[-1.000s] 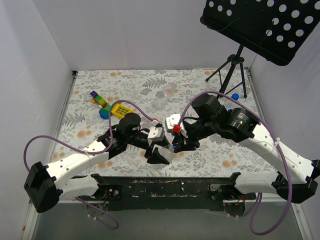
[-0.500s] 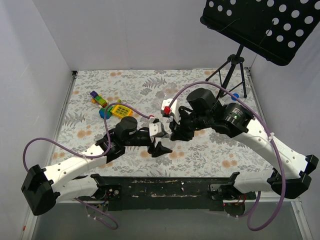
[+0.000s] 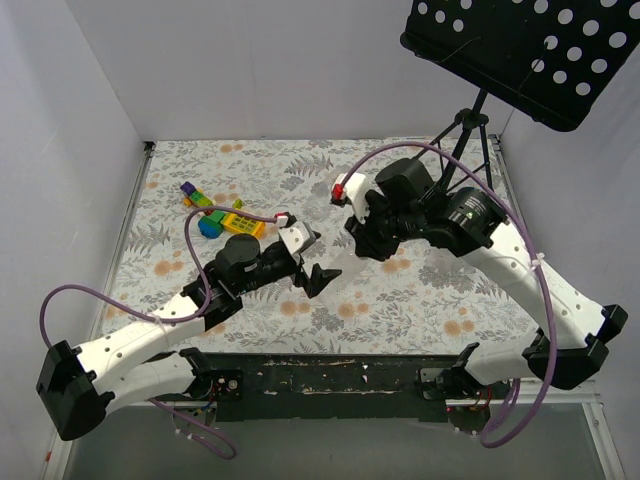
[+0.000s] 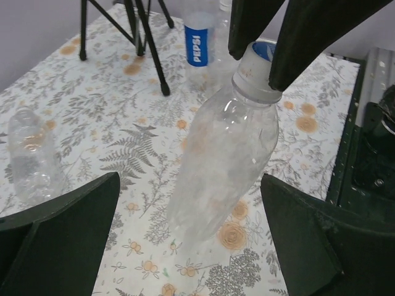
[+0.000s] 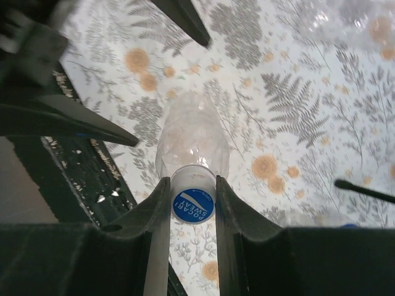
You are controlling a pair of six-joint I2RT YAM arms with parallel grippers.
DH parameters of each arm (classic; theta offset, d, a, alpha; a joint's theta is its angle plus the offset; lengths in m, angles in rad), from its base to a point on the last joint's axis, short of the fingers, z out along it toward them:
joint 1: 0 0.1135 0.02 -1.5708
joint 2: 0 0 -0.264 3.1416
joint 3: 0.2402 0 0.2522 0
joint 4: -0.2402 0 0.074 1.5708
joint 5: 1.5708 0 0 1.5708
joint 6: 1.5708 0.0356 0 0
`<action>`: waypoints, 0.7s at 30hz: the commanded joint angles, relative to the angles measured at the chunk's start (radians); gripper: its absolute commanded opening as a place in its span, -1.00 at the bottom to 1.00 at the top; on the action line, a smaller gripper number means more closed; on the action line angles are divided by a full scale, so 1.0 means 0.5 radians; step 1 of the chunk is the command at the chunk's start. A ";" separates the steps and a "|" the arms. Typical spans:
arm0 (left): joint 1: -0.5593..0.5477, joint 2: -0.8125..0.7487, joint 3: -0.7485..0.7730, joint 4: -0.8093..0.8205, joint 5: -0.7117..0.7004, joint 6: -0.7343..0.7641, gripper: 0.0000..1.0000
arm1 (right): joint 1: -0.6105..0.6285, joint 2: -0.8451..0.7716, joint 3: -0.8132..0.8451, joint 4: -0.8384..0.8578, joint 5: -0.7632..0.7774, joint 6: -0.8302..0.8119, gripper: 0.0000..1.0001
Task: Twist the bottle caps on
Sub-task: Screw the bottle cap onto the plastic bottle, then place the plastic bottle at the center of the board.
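A clear unlabelled bottle hangs tilted, its base low over the floral cloth. Its white cap with a blue top sits on the neck, and my right gripper is shut on that cap, one finger on each side. In the left wrist view the same cap shows pinched between the right gripper's black fingers. My left gripper stands wide open, a finger on either side of the bottle's lower body and touching nothing. From above, the left gripper sits just left of the right gripper.
A Pepsi-labelled bottle stands beyond, beside the black tripod legs. Another clear bottle lies on the cloth to the left. Colourful toy blocks lie at the back left, and a perforated music stand overhangs the back right.
The left gripper has opened wide, let go of the bottle and moved toward the back of the table. The right gripper kept its hold on the cap and carried the bottle a little farther up the table.
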 commanded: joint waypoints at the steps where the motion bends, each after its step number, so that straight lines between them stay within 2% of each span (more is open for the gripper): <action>1: 0.035 -0.081 -0.015 0.084 -0.296 -0.051 0.96 | -0.168 0.092 0.141 -0.185 0.169 -0.002 -0.97; 5: 0.069 -0.077 0.003 0.072 -0.507 -0.106 0.96 | -0.294 0.172 0.214 -0.234 0.188 -0.060 -0.97; 6: 0.081 -0.081 0.006 0.078 -0.587 -0.121 0.96 | -0.328 0.182 0.217 -0.228 0.273 -0.063 -0.97; 13: 0.139 -0.127 -0.009 0.096 -0.679 -0.152 0.96 | -0.613 0.332 0.236 -0.243 0.409 -0.131 -0.97; 21: 0.170 -0.157 -0.012 0.096 -0.774 -0.161 0.96 | -0.892 0.553 0.349 -0.219 0.305 -0.232 -0.97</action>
